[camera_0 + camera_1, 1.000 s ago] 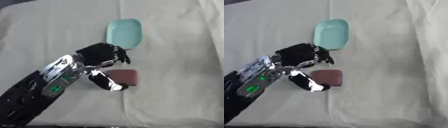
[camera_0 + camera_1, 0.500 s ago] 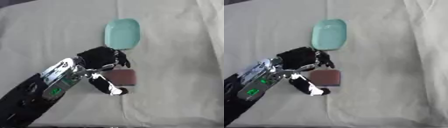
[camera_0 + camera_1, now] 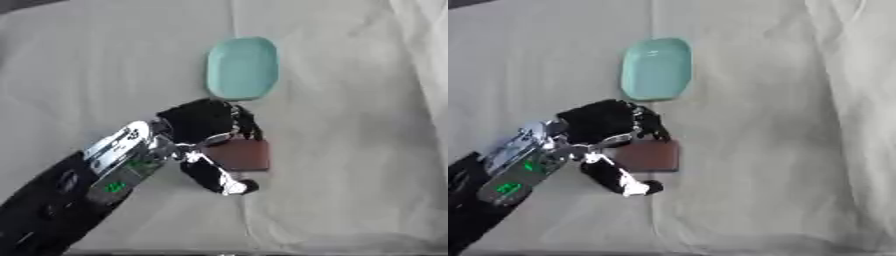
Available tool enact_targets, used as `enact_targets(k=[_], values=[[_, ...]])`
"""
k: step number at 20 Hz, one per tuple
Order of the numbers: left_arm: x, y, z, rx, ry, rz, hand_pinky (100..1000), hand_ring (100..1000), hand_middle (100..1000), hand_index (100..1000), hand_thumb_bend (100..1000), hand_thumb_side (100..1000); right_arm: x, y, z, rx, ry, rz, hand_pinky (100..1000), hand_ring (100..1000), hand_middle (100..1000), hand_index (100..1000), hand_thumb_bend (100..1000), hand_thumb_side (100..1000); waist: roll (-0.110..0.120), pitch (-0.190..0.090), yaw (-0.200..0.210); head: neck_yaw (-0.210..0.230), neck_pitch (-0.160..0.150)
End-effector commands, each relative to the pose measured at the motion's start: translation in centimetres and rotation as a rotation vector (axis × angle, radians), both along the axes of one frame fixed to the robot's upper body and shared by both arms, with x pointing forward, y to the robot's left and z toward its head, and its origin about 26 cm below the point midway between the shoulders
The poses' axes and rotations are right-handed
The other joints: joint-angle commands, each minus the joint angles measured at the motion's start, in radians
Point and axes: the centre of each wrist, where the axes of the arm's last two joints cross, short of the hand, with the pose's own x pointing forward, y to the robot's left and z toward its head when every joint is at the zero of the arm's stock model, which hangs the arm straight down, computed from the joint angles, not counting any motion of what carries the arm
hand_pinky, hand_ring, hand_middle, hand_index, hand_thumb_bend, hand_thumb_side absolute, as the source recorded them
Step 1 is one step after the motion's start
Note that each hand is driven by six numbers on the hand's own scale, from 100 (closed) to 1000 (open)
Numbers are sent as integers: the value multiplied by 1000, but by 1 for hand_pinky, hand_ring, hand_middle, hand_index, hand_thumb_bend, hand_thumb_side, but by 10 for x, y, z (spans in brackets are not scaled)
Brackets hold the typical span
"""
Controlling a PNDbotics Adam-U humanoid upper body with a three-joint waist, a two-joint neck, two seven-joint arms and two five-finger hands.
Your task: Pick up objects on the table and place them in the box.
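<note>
Judging by its flat, blocky shape, the brown block (image 3: 241,155) is likely light and stiff, best taken by its opposite edges. It lies on the cloth-covered surface (image 3: 350,125), bracketed by the left robot hand (image 3: 210,135), fingers curled above and thumb below. One block and one teal dish (image 3: 242,68) are counted.

You have two objects on the cloth-covered table (image 3: 350,100): one pale teal rounded-square dish (image 3: 242,68) and one reddish-brown rectangular block (image 3: 241,155). You have one robot hand in view, the left hand (image 3: 206,126).
</note>
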Motion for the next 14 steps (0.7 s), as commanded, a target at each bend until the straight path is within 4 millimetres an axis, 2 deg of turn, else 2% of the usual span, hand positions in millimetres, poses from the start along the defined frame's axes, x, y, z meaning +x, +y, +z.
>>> enact_targets(k=[1, 14], values=[[-1, 1, 3, 3, -19, 15, 365, 537, 589, 780, 394, 666, -2, 0, 11, -12, -44, 6, 371, 590, 811, 800, 100, 499, -12, -11, -4, 3, -3], [5, 8, 13, -35, -88, 84, 360, 533, 583, 781, 364, 630, -2, 0, 11, -10, -45, 4, 371, 589, 811, 800, 100, 498, -16, -10, -7, 2, -3]])
